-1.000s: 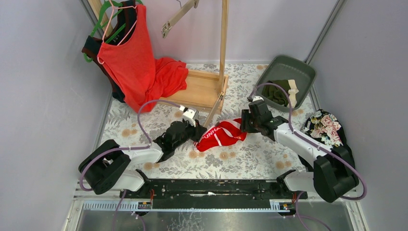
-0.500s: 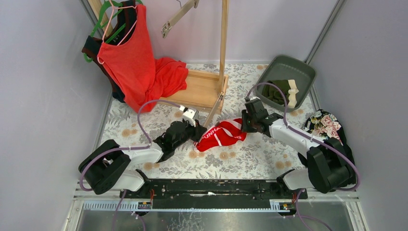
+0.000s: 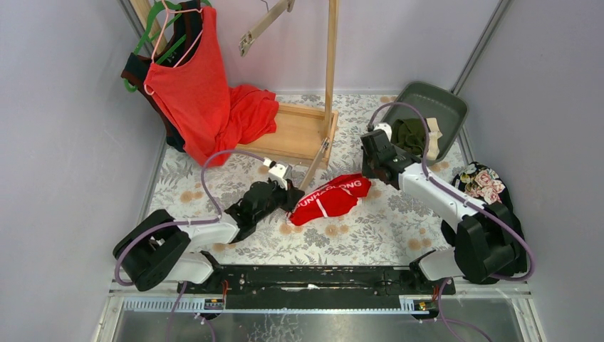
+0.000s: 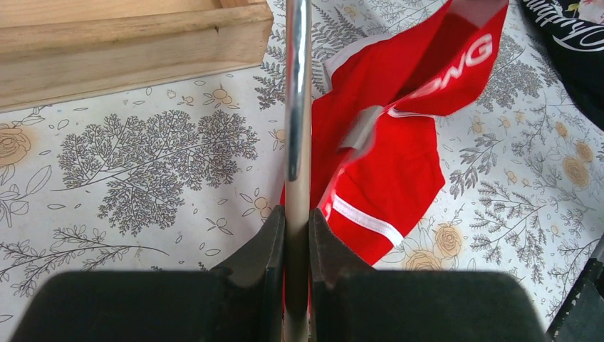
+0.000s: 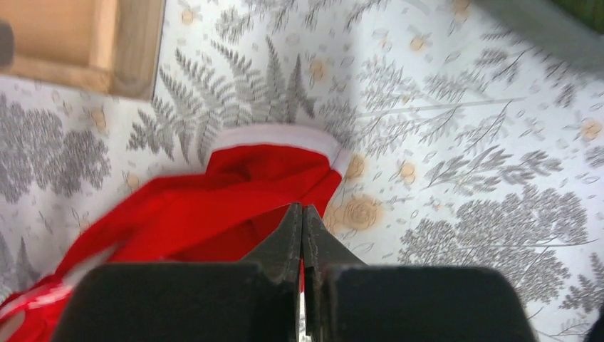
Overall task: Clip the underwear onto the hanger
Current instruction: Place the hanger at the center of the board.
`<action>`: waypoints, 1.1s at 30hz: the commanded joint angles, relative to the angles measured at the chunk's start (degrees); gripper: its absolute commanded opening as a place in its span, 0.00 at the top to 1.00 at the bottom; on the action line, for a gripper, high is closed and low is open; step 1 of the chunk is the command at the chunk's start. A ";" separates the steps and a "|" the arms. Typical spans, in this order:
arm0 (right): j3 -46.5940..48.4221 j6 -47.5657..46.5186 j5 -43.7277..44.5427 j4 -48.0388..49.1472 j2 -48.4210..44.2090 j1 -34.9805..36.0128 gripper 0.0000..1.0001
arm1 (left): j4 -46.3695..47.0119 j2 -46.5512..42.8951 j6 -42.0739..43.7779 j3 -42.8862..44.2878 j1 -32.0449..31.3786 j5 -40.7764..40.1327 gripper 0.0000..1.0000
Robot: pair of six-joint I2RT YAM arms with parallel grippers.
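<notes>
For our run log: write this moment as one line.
left gripper: shut on shiny metal hanger rod | right gripper: shut on bright red briefs

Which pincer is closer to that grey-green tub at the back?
Right. The right pincer sits just beside the tub, shut on the red briefs; the left pincer is farther away, beyond the briefs, clamping a metal rod.

Left hand [image 4: 297, 222] and right hand [image 5: 303, 214] closed.

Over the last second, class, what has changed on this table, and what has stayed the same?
The right fingers closed on the edge of the red briefs, and that end was drawn out slightly toward the right arm. The left fingers stayed shut on the hanger; nothing else visibly moved.
</notes>
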 commanded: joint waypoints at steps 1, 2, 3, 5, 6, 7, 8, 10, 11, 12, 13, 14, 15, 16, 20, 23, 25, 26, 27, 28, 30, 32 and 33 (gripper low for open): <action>5.19 -2.32 10.20 -1.75 1.74 0.31 1.00 | 4.92 -2.66 0.84 -1.19 0.28 0.08 1.00; 5.61 -2.77 11.62 -1.44 1.98 0.11 1.00 | 4.88 -3.00 0.91 -1.38 0.33 0.10 1.00; 6.10 -3.31 12.99 -1.04 2.17 -0.14 1.00 | 4.81 -3.21 1.05 -1.51 0.35 0.13 1.00; 7.22 -4.48 13.74 -0.21 2.68 -0.88 1.00 | 4.70 -3.64 1.27 -1.64 0.31 0.86 1.00; 7.68 -5.15 13.60 0.46 3.02 -1.28 1.00 | 4.89 -3.89 1.36 -1.79 0.31 1.36 1.00; 8.22 -5.88 13.51 1.03 3.41 -1.65 1.00 | 5.31 -4.10 1.45 -2.03 0.29 1.85 1.00; 8.96 -6.72 13.12 1.85 3.80 -1.95 1.00 | 5.78 -4.39 1.52 -2.32 0.33 2.81 1.00; 9.82 -8.28 12.46 3.56 4.39 -2.45 1.00 | 6.51 -4.74 1.88 -2.68 0.32 4.49 1.00; 10.38 -8.82 11.74 4.02 4.76 -2.80 1.00 | 6.53 -4.77 2.16 -2.61 0.33 5.49 1.00; 10.94 -9.38 11.51 4.61 5.26 -3.32 1.00 | 6.13 -4.66 2.43 -2.22 0.33 6.28 1.00; 11.81 -9.71 10.11 4.83 5.52 -3.74 1.00 | 5.79 -4.56 2.62 -2.07 0.33 7.14 1.00; 12.73 -10.36 8.69 4.92 6.19 -4.11 1.00 | 5.79 -4.48 2.93 -1.92 0.33 8.09 1.00; 13.74 -11.21 7.97 5.22 6.62 -4.35 1.00 | 6.05 -4.47 3.15 -2.02 0.33 8.77 1.00; 14.82 -11.80 7.43 5.33 7.16 -4.61 1.00 | 6.30 -4.42 3.21 -2.07 0.29 9.27 1.00; 18.43 -14.04 4.18 5.78 9.36 -5.41 1.00 | 6.61 -3.91 4.14 -1.79 0.34 12.05 1.00; 20.30 -15.21 1.88 6.97 11.34 -5.91 1.00 | 6.94 -3.14 4.44 -1.08 0.33 15.15 1.00; 21.54 -15.73 0.71 7.73 12.75 -6.13 1.00 | 6.66 -2.57 4.64 -0.55 0.28 16.77 1.00; 22.26 -15.95 0.23 7.81 13.51 -6.30 1.00 | 6.53 -2.38 4.63 -0.38 0.27 17.18 1.00; 22.76 -16.13 -0.34 8.05 14.04 -6.39 1.00 | 6.42 -2.20 4.77 -0.30 0.28 17.69 1.00; 23.39 -16.36 -0.73 8.18 14.47 -6.40 1.00 | 5.99 -2.02 4.80 -0.06 0.21 18.00 1.00; 24.36 -16.55 -1.37 8.17 14.67 -6.49 1.00 | 5.50 -1.64 4.72 0.06 0.26 18.14 1.00; 25.03 -16.68 -2.27 8.33 16.14 -6.53 1.00 | 5.41 -1.01 4.48 0.09 0.29 18.27 1.00; 25.29 -16.77 -2.39 8.21 16.45 -6.55 1.00 | 5.44 -0.67 4.22 0.07 0.29 18.35 1.00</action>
